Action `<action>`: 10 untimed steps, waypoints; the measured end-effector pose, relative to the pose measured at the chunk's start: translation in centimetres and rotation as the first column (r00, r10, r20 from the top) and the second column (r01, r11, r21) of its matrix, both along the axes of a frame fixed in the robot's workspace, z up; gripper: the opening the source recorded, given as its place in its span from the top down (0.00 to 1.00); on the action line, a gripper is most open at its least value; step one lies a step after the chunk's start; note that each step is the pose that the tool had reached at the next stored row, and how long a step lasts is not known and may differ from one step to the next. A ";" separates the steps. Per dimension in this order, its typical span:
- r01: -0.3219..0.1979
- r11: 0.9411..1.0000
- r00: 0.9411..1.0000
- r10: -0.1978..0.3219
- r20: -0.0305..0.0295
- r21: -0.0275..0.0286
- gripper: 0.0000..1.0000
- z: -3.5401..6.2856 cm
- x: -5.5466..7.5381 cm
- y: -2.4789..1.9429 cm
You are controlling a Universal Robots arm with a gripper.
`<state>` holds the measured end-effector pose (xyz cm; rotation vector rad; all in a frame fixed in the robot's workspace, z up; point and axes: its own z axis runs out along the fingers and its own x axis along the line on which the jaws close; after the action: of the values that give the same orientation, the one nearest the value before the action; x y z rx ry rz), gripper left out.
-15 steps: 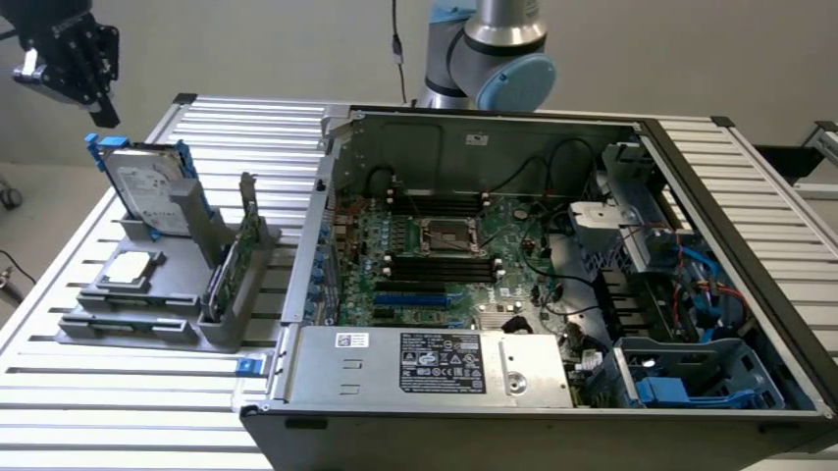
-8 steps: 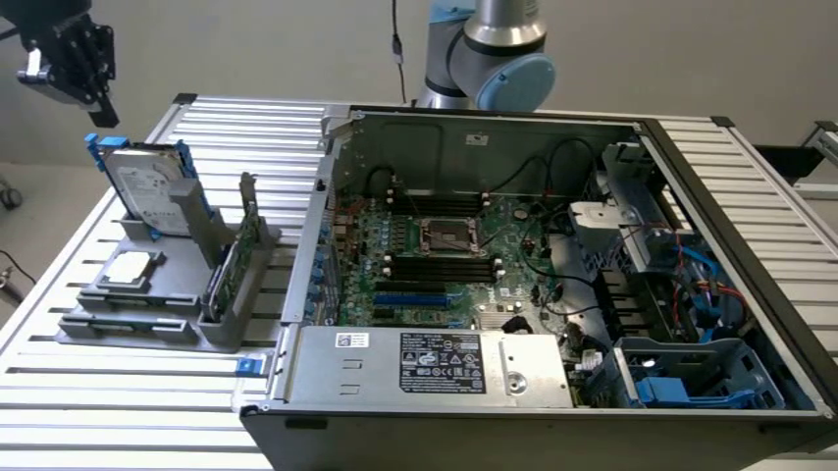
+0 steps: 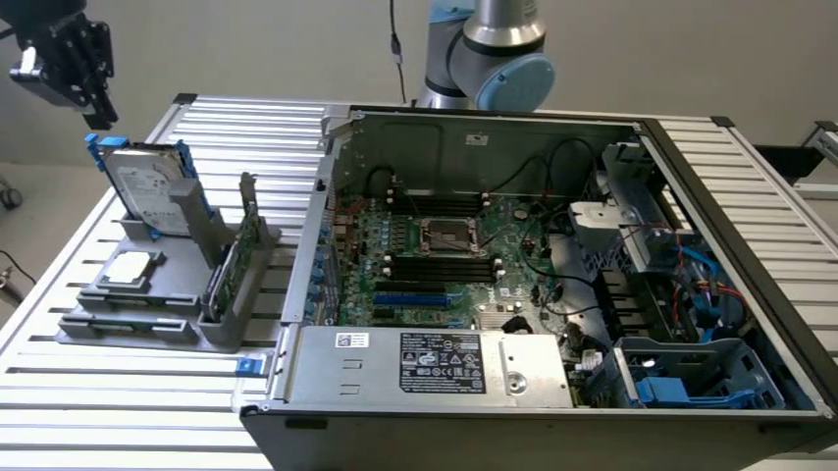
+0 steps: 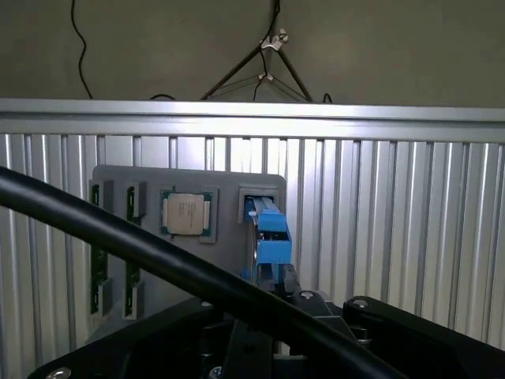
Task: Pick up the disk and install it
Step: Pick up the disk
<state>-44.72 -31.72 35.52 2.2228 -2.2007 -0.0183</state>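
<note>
The task is at its start: nothing of the pick-up or the installation is done. The disk stands upright on its edge in a slot at the far end of the grey holder, its silver face and white label showing and its blue carrier framing the sides. The end effector hangs above that end of the holder, over the disk's upper edge and apart from it, carrying nothing. The wrist view looks down on the top of the blue carrier in its slot. Whether the end effector is open or closed cannot be told.

In the same holder, the small square chip lies flat in a recess in front of the disk, and the green card stands in the slot beside it. The holder rests on the slatted counter. Just beside the holder, on the exterior view's right, the computer case lies open with its board exposed. The disk is not in it, so the grasp, the lift, the carry over to the case and the seating all remain.
</note>
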 end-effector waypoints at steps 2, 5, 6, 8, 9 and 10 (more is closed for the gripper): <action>0.000 1.000 1.000 0.000 0.000 0.000 0.70 -0.14 0.0 0.00; 0.000 1.000 1.000 0.000 0.000 0.000 0.58 -0.48 0.0 0.00; 0.000 1.000 1.000 0.000 0.000 0.000 0.58 -0.68 0.0 0.00; 0.000 1.000 1.000 0.000 0.002 0.000 0.52 -1.03 0.0 0.00; 0.000 1.000 1.000 0.000 0.003 0.000 0.52 -1.21 0.0 0.00; 0.000 1.000 1.000 0.000 0.003 0.000 0.52 -1.39 -0.1 0.00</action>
<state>-44.77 -31.72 34.12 2.2246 -2.2025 -0.0144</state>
